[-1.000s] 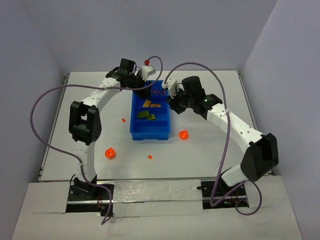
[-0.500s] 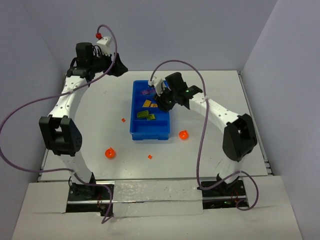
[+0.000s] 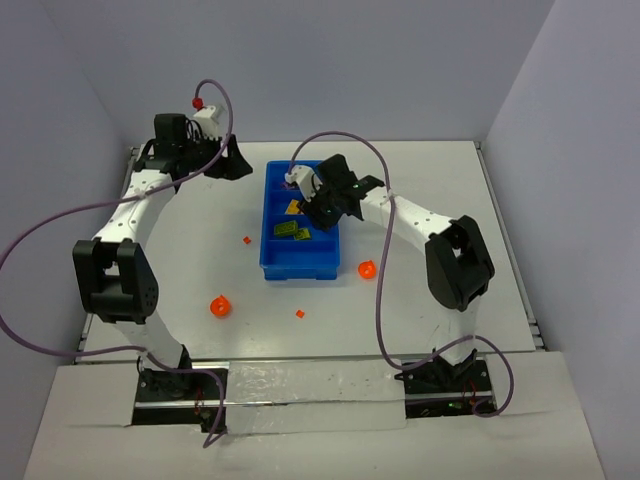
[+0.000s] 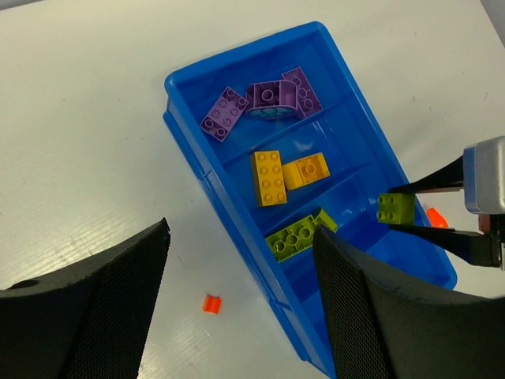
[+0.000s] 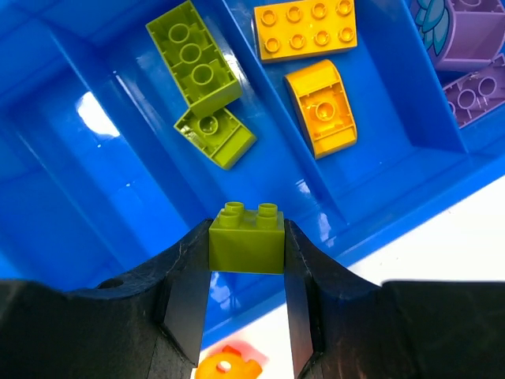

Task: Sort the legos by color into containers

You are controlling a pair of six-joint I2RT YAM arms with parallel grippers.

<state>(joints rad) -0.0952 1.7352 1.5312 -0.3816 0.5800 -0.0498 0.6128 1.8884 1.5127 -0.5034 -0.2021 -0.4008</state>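
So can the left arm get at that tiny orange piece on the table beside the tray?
Probably yes. The left gripper is open and empty, and the tiny orange piece lies alone on bare table, clear of the blue tray, with nothing over it.

White table (image 3: 430, 300), pale lavender walls (image 3: 400, 60)

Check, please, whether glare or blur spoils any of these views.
Right wrist: white glare patches on the blue tray floor, and the orange piece below the fingers is blurred; left wrist: the tray's contents are sharp, no strong glare; top external: even light, only soft shadows.
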